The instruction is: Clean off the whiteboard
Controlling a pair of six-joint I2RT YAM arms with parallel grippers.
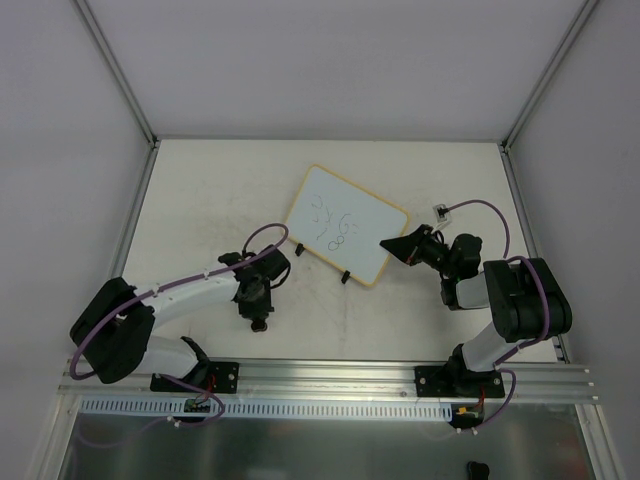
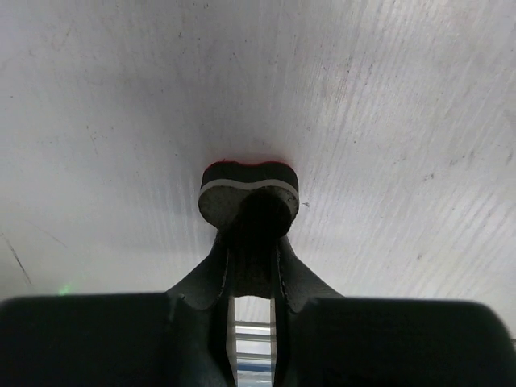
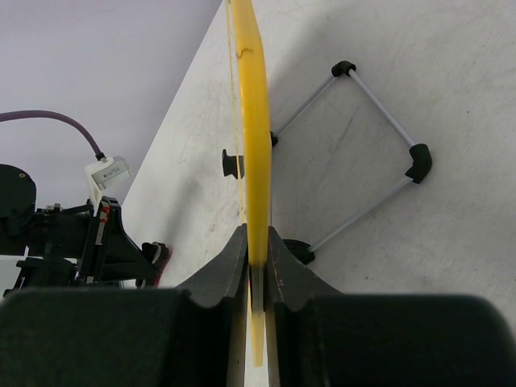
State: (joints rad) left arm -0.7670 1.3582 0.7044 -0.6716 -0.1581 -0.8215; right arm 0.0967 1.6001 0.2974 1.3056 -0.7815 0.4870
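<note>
Whiteboard [image 1: 360,240] mid-table, propped at a tilt on black feet [image 1: 345,277]. Long axis runs far-left to near-right, scribbled face up. Rounded corners, thin tan frame, smooth white surface. Right gripper [image 1: 395,244] pinches the board's right edge, fingers narrow on the frame. Left gripper [image 1: 259,318], apart at near left, clamps a small felt eraser [image 2: 248,187] against the matte, scratched table [image 1: 200,200].

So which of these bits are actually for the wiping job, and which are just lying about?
For the job: whiteboard, eraser held in left claw, right claw gripping the board.
Just lying about: small black bit near the front edge.
</note>
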